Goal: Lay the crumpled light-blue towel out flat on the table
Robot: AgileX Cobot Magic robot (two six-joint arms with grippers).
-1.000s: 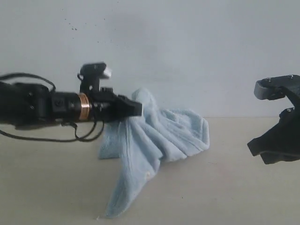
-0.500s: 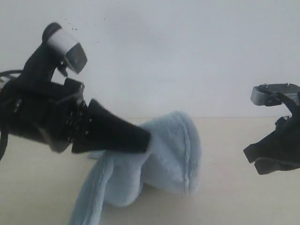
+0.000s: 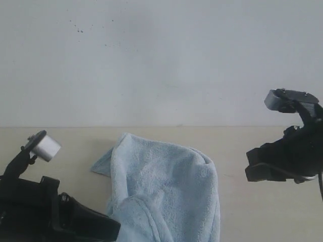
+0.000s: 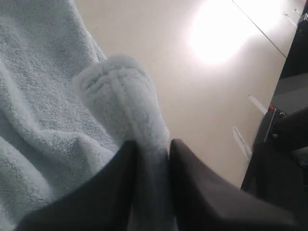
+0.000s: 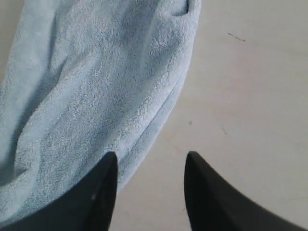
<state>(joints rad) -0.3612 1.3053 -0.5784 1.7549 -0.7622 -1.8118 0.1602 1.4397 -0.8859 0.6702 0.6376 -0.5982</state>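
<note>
— Where do we find the towel?

— We see it lying on the table, left of the middle. It is rumpled, with one corner pointing far-left toward the white wall and a thick fold rising at its near edge.

— And our left gripper?

— It sits low at the near left. In its wrist view we see its two fingers clamped on a rolled, hemmed fold of the towel.

— The right gripper?

— It hangs at the right, apart from the towel in the exterior view. We see its fingers spread with only bare table between them, and the towel's hemmed edge shows next to one finger.
</note>
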